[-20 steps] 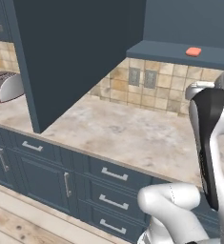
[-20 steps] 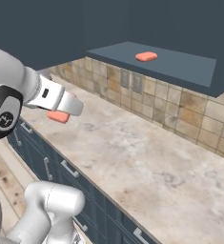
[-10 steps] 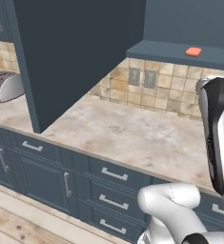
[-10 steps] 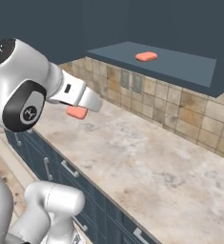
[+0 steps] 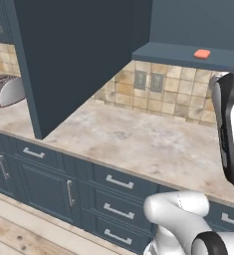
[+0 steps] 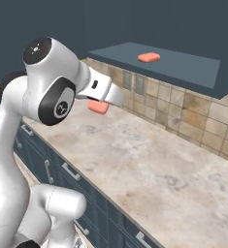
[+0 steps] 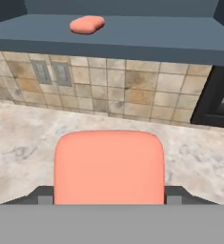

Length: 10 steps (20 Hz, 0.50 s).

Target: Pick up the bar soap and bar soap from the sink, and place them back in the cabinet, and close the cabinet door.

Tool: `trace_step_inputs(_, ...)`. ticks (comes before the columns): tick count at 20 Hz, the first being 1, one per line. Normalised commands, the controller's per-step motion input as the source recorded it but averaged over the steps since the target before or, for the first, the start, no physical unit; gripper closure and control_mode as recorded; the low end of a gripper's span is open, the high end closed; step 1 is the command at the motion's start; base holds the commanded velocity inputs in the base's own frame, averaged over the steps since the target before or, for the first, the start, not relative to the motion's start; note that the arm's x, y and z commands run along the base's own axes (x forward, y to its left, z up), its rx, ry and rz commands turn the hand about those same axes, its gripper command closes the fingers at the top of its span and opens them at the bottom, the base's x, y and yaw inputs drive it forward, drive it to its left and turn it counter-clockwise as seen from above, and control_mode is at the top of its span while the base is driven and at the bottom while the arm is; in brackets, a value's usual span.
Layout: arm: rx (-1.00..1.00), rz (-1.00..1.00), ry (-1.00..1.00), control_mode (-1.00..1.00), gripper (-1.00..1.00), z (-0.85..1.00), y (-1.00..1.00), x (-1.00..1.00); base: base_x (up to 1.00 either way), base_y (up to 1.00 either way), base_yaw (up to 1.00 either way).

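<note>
In the left base view, the cabinet door (image 5: 83,60) stands swung open over the counter (image 5: 138,139), and one bar of soap (image 5: 202,54) lies on the open cabinet's bottom shelf (image 5: 188,54); a toaster (image 5: 6,89) sits far left. In the right base view, the gripper (image 6: 102,102) is raised above the counter, clamped on a second bar of soap (image 6: 98,107), well short of the shelf. In the hand view, the held soap sits between the fingertips (image 7: 39,196), with the shelved bar beyond, above the tiled wall (image 7: 108,86).
</note>
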Motion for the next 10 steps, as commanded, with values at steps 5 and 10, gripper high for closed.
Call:
trace_step_inputs(5,0.0,-0.03,-0.05,-1.0,1.0,0.0,-0.21,0.36,0.0,0.0,0.0)
trace_step_inputs(10,-0.01,-0.08,-0.07,-1.0,1.0,0.0,-0.13,0.25,0.0,0.0,0.0)
